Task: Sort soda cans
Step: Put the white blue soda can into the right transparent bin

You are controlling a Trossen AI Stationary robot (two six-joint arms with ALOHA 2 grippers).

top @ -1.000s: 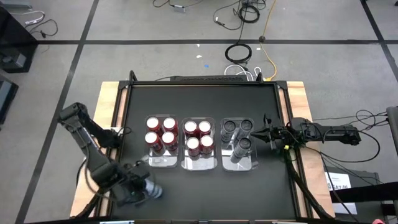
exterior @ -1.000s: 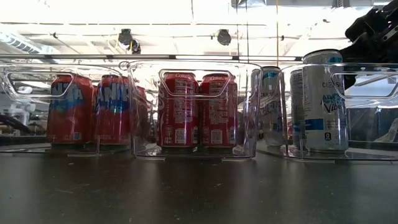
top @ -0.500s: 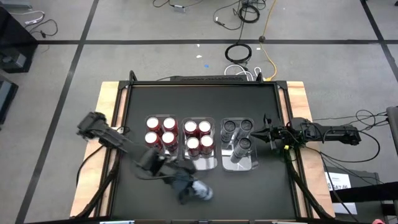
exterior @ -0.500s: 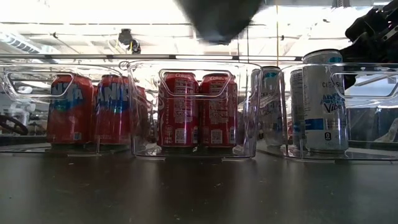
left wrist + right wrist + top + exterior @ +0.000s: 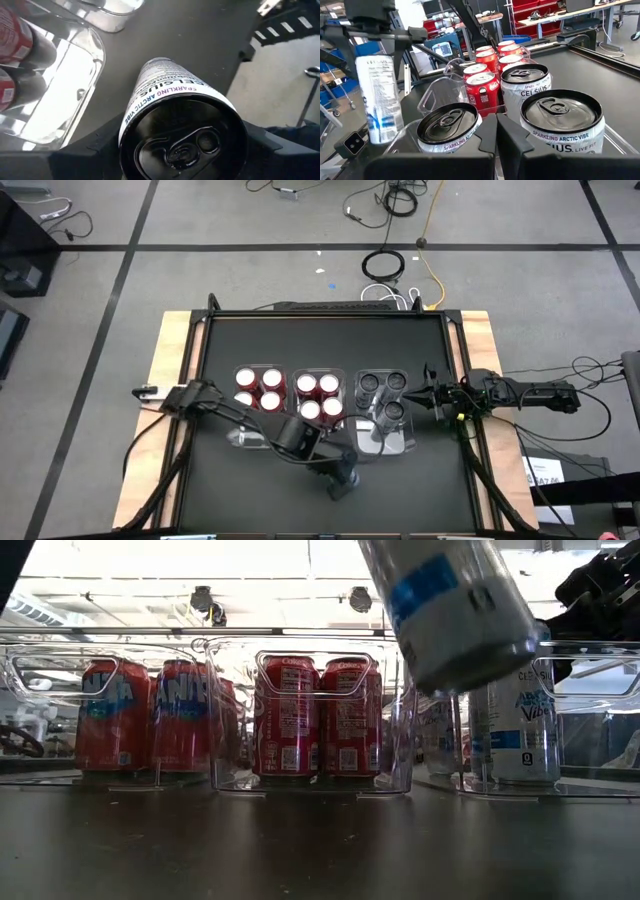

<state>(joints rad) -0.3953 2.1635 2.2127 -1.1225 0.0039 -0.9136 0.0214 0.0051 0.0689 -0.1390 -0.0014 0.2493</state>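
Observation:
My left gripper is over the near middle of the table, shut on a silver soda can, which the low view shows high up. Three clear bins stand in a row. The left bin holds red cans, the middle bin holds red cans, and the right bin holds three silver cans. My right gripper waits shut beside the right bin's right wall, level with the silver cans. My left gripper pinches the silver can's upper end between its two fingers, one on each side. The fingers come from above and run along the can. The can hangs below them, lifted clear of the table and slightly tilted.
Bare black table lies beyond the bins and along the near edge. The right bin has open floor at its near end. Wooden side boards flank the table. Cables lie on the floor behind.
My left arm has swung from the table's near left corner toward the right along the near edge, carrying the silver can lifted; the can now hangs in front of the right bin in the low view. My right arm has kept still.

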